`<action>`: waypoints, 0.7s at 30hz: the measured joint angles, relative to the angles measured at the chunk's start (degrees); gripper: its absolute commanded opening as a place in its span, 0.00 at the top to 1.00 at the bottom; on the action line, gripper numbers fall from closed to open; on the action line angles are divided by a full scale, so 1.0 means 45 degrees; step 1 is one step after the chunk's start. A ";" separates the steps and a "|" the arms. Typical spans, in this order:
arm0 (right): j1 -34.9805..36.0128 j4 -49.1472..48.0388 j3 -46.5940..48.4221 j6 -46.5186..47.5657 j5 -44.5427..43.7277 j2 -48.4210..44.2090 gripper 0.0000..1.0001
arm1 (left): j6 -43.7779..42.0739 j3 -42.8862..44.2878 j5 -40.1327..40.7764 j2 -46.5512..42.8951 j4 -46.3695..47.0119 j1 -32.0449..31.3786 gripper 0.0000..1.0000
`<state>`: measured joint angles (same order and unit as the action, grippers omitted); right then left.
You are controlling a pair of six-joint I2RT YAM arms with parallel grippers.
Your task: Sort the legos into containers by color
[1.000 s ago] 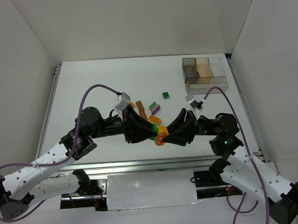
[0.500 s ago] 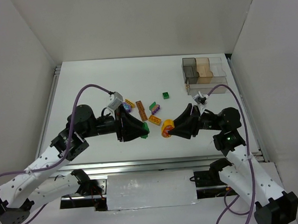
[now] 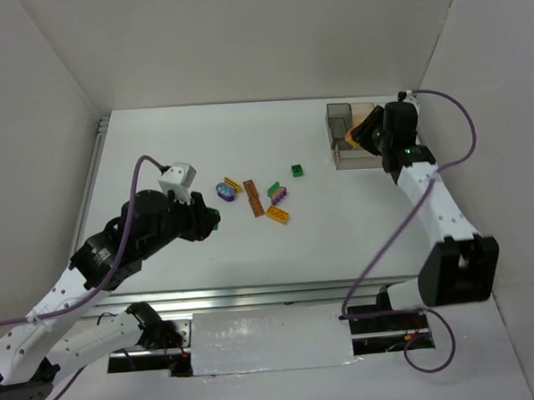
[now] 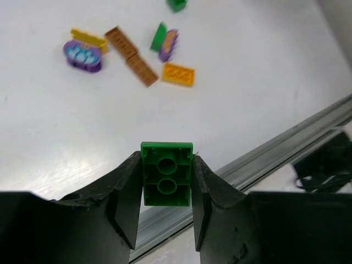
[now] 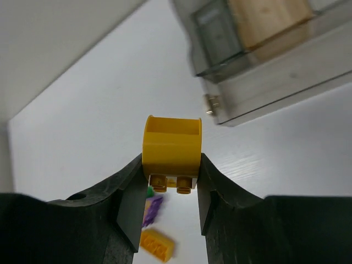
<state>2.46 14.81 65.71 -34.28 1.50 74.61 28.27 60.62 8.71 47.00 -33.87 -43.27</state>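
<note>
Right arm is the one at the tray (image 3: 338,114). The right end effector (image 5: 171,160) is pinching a yellow brick (image 5: 172,144) by its sides, studs pointing down toward the counter (image 3: 157,143). From above it appears over the tray's left-middle part. On the wrist camera the compartments lie ahead and to the right of the brick, so I'd say it needs a short shift that way before letting go. Can't tell if it's already over a compartment. The tray's long side runs left to right along the far edge, so the choice of compartment comes down to sideways travel. The left end effector (image 4: 166,165) is well away from the tray, off to its near left. It's clamped on a green brick (image 4: 166,181), flat faces against the fingers, long axis running along them. The loose bricks (image 3: 254,198) lie between that arm and the tray, nearer the left arm. My read: yellow drop is next, and green has the long trip.
</note>
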 measured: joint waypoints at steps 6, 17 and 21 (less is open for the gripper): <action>-0.1103 0.1836 0.2516 -0.0549 -0.2521 0.4517 1.00 | -0.0301 -0.1282 0.1073 -0.1035 -0.0869 0.0000 1.00; -0.1564 0.2919 0.5994 -0.0976 -0.3973 0.7917 0.98 | -0.0675 -0.1287 0.1093 -0.0505 -0.0860 0.0029 1.00; -0.1661 0.3123 0.6091 -0.0986 -0.4216 0.8228 0.92 | -0.0758 -0.1287 0.0962 -0.0573 -0.0850 0.0107 1.00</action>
<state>-5.02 28.86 93.12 -38.72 -17.47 111.63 24.86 54.83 13.04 44.42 -37.69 -42.78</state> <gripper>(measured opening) 0.441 0.467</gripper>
